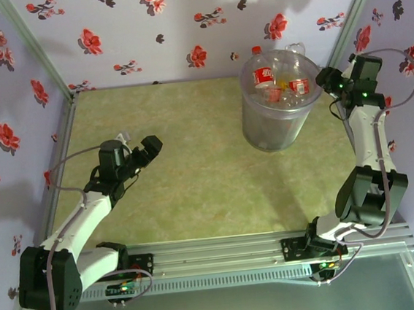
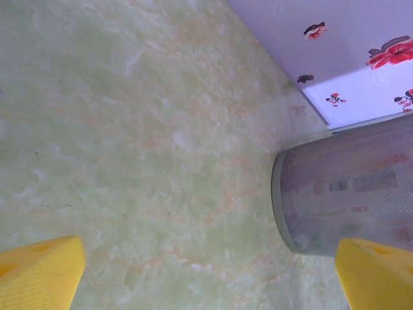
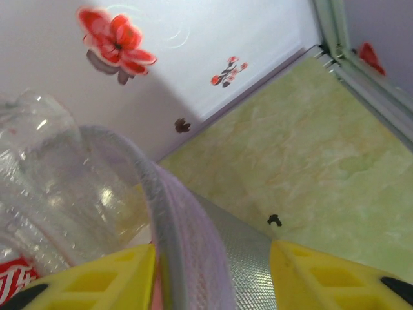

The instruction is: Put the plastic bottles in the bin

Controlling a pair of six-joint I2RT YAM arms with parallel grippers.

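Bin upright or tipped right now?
Upright. The bin stands on its base, open rim facing up, with plastic bottles piled inside up to about the rim.

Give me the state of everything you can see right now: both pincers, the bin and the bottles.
bin: upright, filled to the rim.
bottles: piled inside the bin, one red cap poking above the rim.
left pincer: wide open, empty.
right pincer: astride the bin's rim, one finger inside, one outside; whether it grips is unclear.
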